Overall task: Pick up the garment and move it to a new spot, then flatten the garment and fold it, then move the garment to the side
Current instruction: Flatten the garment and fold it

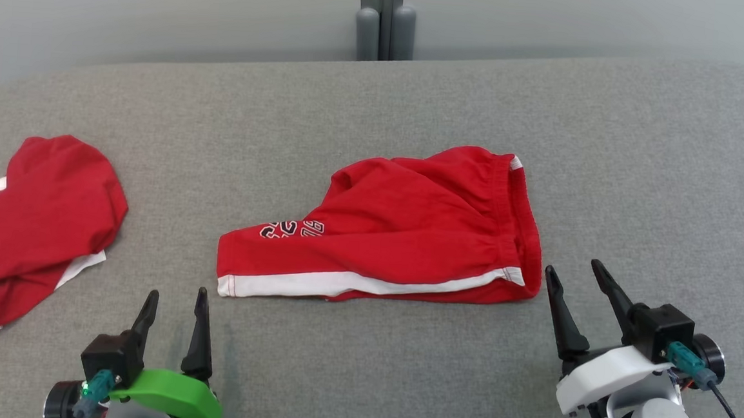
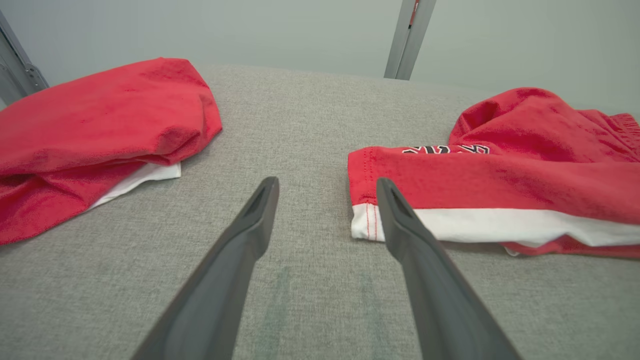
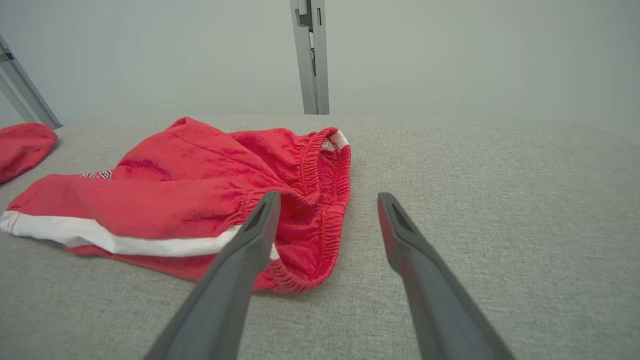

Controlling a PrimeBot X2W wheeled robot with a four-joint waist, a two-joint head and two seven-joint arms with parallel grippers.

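A pair of red shorts (image 1: 403,227), the garment, lies folded in half on the grey table, white side stripe toward me, elastic waistband to the right, black-and-white lettering near the leg hem. My left gripper (image 1: 176,297) stands open just left of the leg hem, with nothing between its fingers. In the left wrist view the shorts (image 2: 500,175) lie right of the left gripper (image 2: 327,184). My right gripper (image 1: 574,266) is open beside the waistband, holding nothing. The right wrist view shows the waistband (image 3: 320,200) between and left of the right gripper (image 3: 327,199).
A second red garment (image 1: 29,220) with white stripes lies bunched at the table's left edge, also seen in the left wrist view (image 2: 95,135). A grey post (image 1: 385,19) stands behind the table's far edge. Bare grey table (image 1: 639,173) extends to the right.
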